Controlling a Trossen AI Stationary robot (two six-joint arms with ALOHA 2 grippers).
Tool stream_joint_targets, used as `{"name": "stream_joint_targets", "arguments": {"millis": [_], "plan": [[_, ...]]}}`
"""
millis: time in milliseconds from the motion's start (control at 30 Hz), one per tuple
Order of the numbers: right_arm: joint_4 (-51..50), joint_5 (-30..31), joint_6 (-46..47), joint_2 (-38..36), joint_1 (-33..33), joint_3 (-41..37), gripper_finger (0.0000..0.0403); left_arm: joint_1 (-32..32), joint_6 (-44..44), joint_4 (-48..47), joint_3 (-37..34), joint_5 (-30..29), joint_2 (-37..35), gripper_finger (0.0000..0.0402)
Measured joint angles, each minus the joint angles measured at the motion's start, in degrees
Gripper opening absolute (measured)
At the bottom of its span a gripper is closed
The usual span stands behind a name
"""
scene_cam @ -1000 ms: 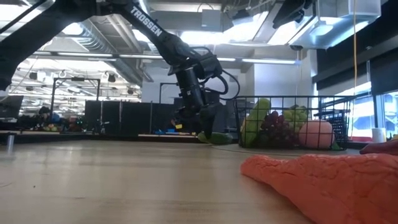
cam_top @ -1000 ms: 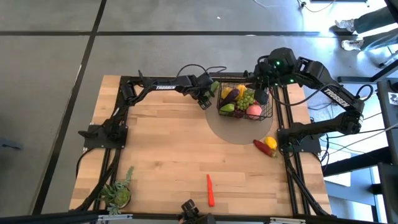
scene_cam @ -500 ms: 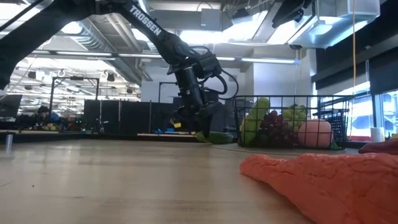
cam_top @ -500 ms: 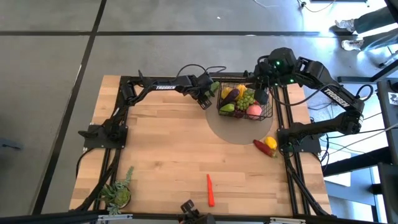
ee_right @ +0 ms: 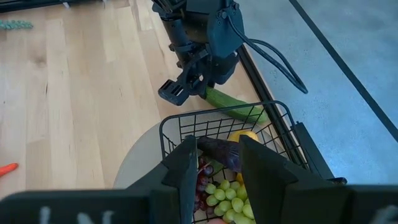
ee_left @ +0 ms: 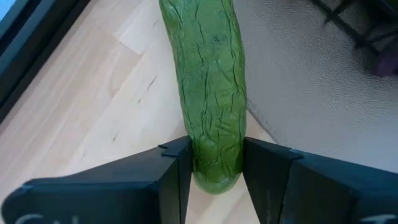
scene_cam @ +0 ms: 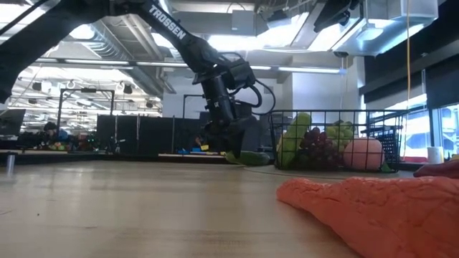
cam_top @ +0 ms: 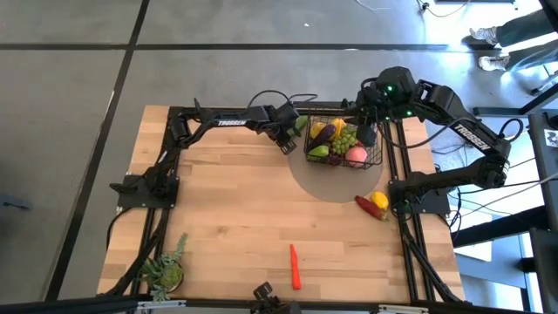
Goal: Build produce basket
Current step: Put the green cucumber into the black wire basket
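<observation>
A green cucumber (ee_left: 211,81) lies on the table by the far left corner of the black wire basket (cam_top: 344,167), one end on the grey round mat (cam_top: 327,185). My left gripper (ee_left: 214,167) slants down onto its near end and is shut on it. The basket holds an eggplant (cam_top: 323,133), green grapes (cam_top: 347,138), a peach (cam_top: 356,154) and a lemon (ee_right: 244,136). My right gripper (ee_right: 219,167) hangs open above the basket, with nothing between its fingers. A carrot (cam_top: 295,266) lies near the front edge. A red pepper (cam_top: 366,206) and a yellow pepper (cam_top: 380,201) lie at the right. My left gripper pinches the cucumber's rounded end (ee_left: 214,171) between its two fingers, one finger (ee_left: 177,168) on each long side. The fingers slant down from the table's left and lie along the cucumber. The cucumber rests on the wood and the mat's edge.
A small leafy potted plant (cam_top: 166,272) stands at the front left corner. Black arm frames run along the table's left, far and right sides. Bare wood lies between the basket and the carrot.
My left gripper's fingers have drawn in on the cucumber's end while the arm has kept its place. The cucumber has stayed where it lay.
</observation>
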Motion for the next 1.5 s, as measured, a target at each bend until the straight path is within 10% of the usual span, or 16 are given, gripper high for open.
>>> {"name": "stream_joint_targets", "arguments": {"millis": [1000,1500], "plan": [[0.0,0.0,0.0,0.0,0.0,0.0,0.0113,1.4,5.0,-16.7,0.0,-6.5,-20.2,0.0097],[1.4,0.0,-0.1,0.0,0.0,0.0,0.0113,-5.2,14.8,-3.2,0.0,0.8,-25.4,0.0097]]}}
